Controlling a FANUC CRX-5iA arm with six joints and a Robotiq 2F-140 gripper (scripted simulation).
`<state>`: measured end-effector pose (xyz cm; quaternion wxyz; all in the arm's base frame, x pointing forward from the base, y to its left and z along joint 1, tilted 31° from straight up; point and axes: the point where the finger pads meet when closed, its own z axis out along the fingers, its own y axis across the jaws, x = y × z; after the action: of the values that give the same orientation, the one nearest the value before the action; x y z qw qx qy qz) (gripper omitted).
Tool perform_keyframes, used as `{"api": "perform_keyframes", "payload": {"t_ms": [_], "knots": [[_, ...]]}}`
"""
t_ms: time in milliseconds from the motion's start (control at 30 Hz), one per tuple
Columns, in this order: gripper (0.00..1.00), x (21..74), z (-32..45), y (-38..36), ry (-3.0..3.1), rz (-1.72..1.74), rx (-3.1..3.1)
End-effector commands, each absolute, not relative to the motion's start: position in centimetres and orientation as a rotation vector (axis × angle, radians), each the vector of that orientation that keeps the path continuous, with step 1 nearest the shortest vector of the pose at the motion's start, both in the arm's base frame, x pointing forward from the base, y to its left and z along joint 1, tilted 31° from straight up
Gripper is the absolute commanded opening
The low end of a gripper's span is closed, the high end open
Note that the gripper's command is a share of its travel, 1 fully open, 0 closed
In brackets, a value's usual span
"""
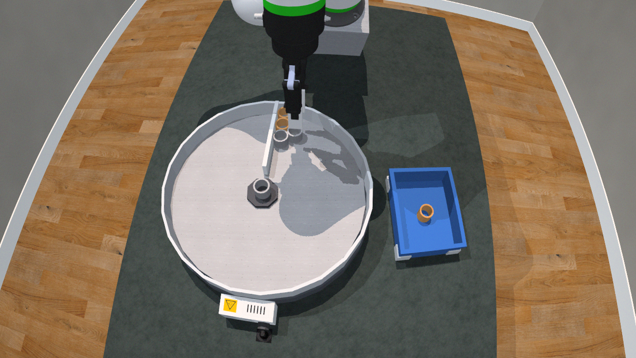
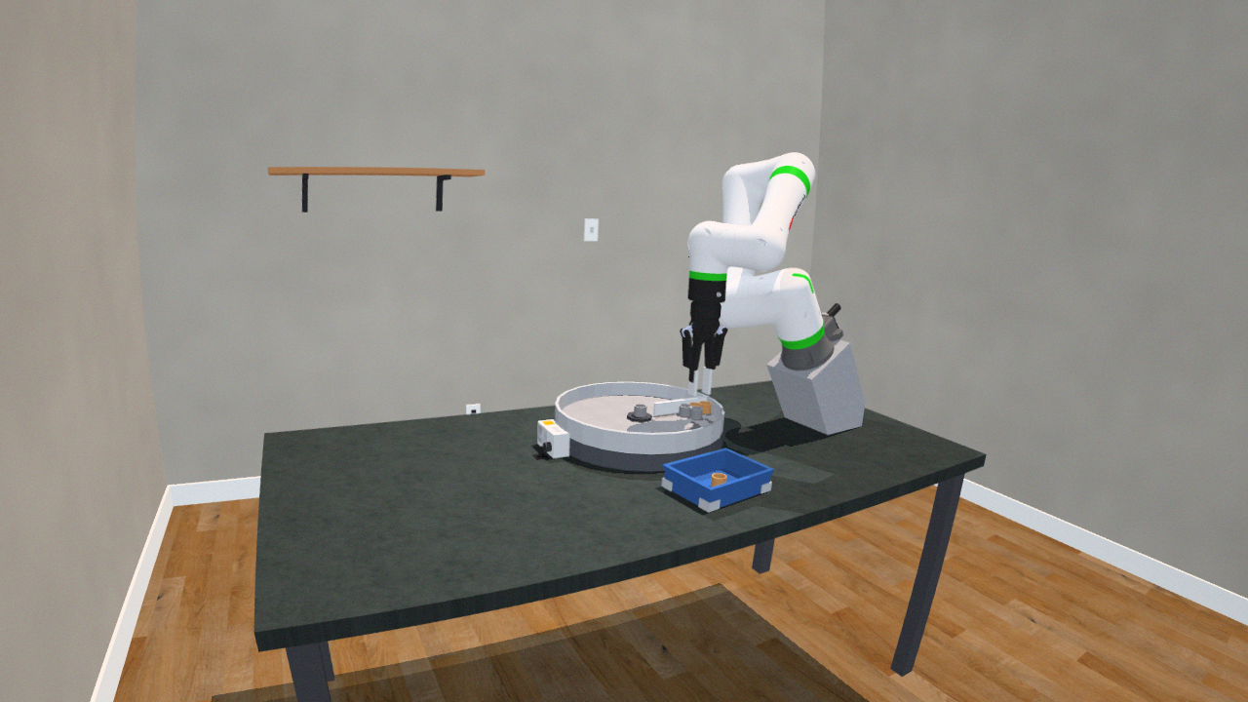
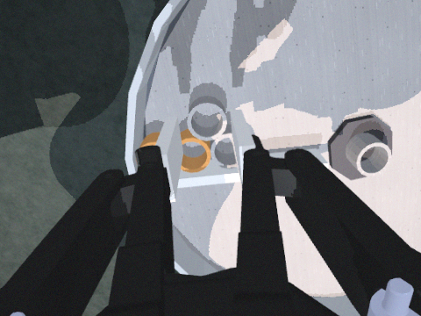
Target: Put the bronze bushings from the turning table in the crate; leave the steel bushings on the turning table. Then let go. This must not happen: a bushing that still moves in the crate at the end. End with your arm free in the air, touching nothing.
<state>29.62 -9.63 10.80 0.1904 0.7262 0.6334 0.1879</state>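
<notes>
My gripper [image 1: 296, 123] [image 2: 700, 390] [image 3: 205, 132] is partly open and empty, its pale fingertips just above a bushing cluster at the back of the turning table [image 1: 213, 249] [image 2: 575, 434]. In the wrist view, a bronze bushing [image 1: 281, 128] [image 3: 193, 166] and two steel bushings, one [image 3: 206, 97] farther forward and one [image 3: 224, 151] beside the bronze, show between the fingers. Another bronze bushing [image 1: 282, 109] [image 3: 151, 140] is by the rim, partly hidden. A steel bushing [image 1: 262, 195] [image 2: 640, 410] [image 3: 356, 148] stands on the centre hub. One bronze bushing [image 1: 424, 218] [image 2: 718, 480] stands in the blue crate [image 1: 394, 213] [image 2: 684, 488].
A white straight fence [image 1: 269, 149] [image 2: 667, 408] [image 3: 208, 180] runs from the rim towards the dark hub [image 1: 253, 201] [image 3: 344, 160], beside the cluster. The raised rim surrounds the turning table. A white control box [image 1: 237, 307] [image 2: 556, 441] sits at its front.
</notes>
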Motion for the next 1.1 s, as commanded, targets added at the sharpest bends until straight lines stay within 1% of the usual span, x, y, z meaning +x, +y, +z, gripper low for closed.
{"api": "perform_keyframes", "payload": {"t_ms": [0, 500, 733, 1067], "knots": [[0.24, 29.6, 10.8, -9.6, 1.779, 0.528, 2.040], [0.24, 29.6, 10.8, -9.6, 1.779, 0.528, 2.040], [0.24, 30.8, 8.8, -9.7, 1.779, 0.528, 2.040], [0.24, 30.8, 8.8, -9.7, 1.779, 0.528, 2.040]]}}
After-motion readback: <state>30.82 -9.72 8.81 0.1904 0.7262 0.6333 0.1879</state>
